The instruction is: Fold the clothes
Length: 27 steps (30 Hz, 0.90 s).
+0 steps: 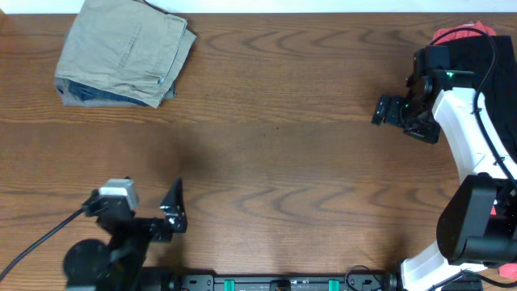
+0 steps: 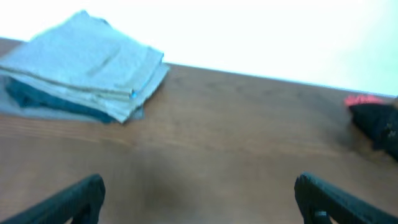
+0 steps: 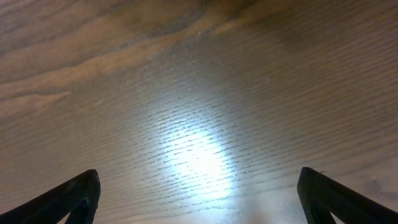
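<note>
Folded khaki-beige shorts (image 1: 129, 44) lie on top of a stack at the table's far left, with a navy denim piece (image 1: 97, 95) and a grey edge under them. The stack also shows in the left wrist view (image 2: 87, 62). A black piece (image 1: 477, 56) and a red piece (image 1: 452, 32) lie at the far right under the right arm; they show in the left wrist view (image 2: 376, 121). My left gripper (image 1: 174, 212) is open and empty near the front edge. My right gripper (image 1: 386, 111) is open and empty above bare wood.
The wooden table (image 1: 275, 153) spans the whole view. The right arm's white body (image 1: 472, 145) rises along the right edge. The left arm's base and cable (image 1: 89, 250) sit at the front left.
</note>
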Each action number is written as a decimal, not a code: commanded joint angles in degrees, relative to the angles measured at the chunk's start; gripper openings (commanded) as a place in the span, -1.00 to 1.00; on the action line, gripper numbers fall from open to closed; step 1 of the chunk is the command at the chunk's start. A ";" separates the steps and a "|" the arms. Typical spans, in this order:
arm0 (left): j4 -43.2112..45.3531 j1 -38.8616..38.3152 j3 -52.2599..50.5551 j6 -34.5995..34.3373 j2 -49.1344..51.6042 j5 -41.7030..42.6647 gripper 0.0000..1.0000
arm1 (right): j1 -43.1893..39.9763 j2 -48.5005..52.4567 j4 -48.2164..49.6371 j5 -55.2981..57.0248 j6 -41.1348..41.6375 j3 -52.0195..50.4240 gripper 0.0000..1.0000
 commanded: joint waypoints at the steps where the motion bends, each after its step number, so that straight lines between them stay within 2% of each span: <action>1: 6.49 0.24 -8.07 1.64 -3.30 -0.04 0.96 | -0.79 0.15 -0.04 0.74 -0.26 0.63 0.99; 7: 20.98 0.24 -19.23 1.64 -7.67 -1.42 0.96 | -0.79 0.15 -0.04 0.74 -0.26 0.63 0.99; 17: 36.02 0.24 -31.87 1.64 -11.45 -9.25 0.96 | -0.79 0.15 -0.04 0.74 -0.26 0.63 0.99; 23: 40.35 0.24 -36.79 1.62 -11.45 -14.47 0.95 | -0.79 0.15 -0.04 0.74 -0.26 0.63 0.99; 27: 37.33 0.94 -36.68 1.66 -11.45 -16.24 0.96 | -0.79 0.15 -0.04 0.74 -0.26 0.63 0.98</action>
